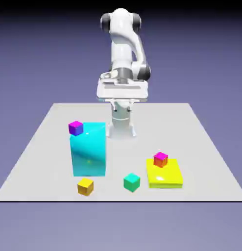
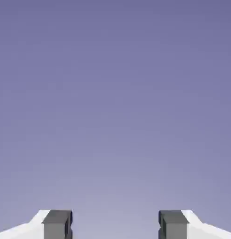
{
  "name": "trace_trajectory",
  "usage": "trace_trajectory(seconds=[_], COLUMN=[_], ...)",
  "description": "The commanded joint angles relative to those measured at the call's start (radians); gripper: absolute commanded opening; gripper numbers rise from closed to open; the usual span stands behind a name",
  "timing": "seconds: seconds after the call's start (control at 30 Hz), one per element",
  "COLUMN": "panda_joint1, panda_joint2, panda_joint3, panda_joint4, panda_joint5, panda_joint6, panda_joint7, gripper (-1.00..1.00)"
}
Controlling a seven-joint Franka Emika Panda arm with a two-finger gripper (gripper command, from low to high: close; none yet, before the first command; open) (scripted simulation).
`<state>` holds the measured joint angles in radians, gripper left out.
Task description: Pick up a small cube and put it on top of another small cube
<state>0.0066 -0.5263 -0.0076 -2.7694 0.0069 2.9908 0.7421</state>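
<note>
Jaws wide apart on the gripper (image 2: 115, 226), nothing between them, just backdrop. Small yellow-orange cube (image 1: 85, 186) sits near the table's (image 1: 201, 142) front edge on the exterior view's left. I'd swing down over it, square up, then close.

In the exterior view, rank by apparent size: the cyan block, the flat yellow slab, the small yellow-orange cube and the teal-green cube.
1. Cyan block, clearly the largest.
2. Flat yellow slab, wide but low.
3 and 4. Small yellow-orange cube and teal-green cube: they look about alike, so I would not rank them.
</note>
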Motion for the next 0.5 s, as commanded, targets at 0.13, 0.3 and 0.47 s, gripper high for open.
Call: trace_trajectory(seconds=[0.13,0.3,0.47], panda_joint1=[-0.022,-0.045,-0.067], panda_joint2=[0.181,0.362,0.544], panda_joint3=[-0.031,-0.063,-0.094], panda_joint4=[0.168,0.337,0.505], panda_joint5=[0.029,0.058,0.087], panda_joint6=[-0.192,-0.383,-0.575], panda_joint7=[0.004,0.009,0.013], gripper=[0.0,0.0,0.0])
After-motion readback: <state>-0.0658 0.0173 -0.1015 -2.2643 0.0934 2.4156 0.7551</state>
